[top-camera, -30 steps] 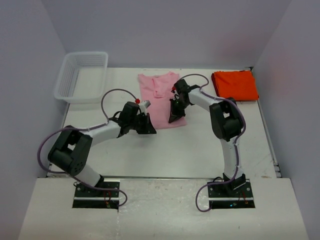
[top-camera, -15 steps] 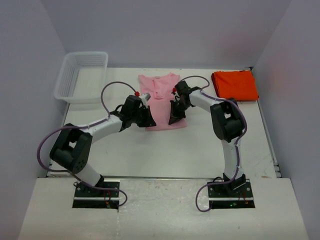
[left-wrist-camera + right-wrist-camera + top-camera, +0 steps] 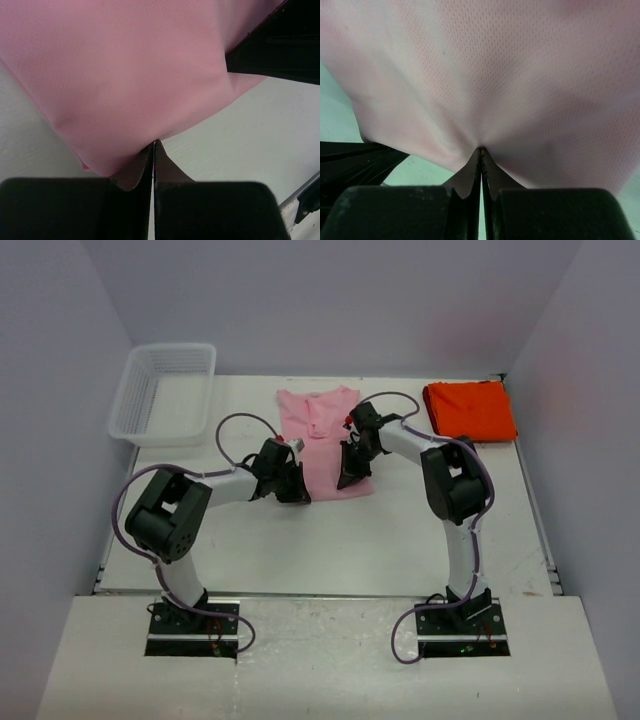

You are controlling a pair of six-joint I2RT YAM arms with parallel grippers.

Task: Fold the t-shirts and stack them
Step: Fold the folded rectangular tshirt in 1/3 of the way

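Observation:
The light pink t-shirt [image 3: 322,430] lies partly folded at the table's middle back, collar toward the far wall. My left gripper [image 3: 295,490] is shut on its near left edge; the left wrist view shows the pink cloth [image 3: 125,75] running into the closed tips [image 3: 154,144]. My right gripper [image 3: 347,478] is shut on the near right part, and the cloth [image 3: 510,75] puckers where the tips [image 3: 481,149] pinch it. The two grippers stand close together. The orange-red t-shirt [image 3: 470,410] lies folded flat at the back right, apart from both arms.
A white mesh basket [image 3: 125,400] stands at the back left corner. Purple-grey walls close in the table on three sides. The right arm's black gripper body [image 3: 280,45] shows at the top right of the left wrist view.
The left arm's elbow has swung in to the right, and its gripper has stayed at the shirt's near left edge. The right gripper has hardly moved. Both stay shut.

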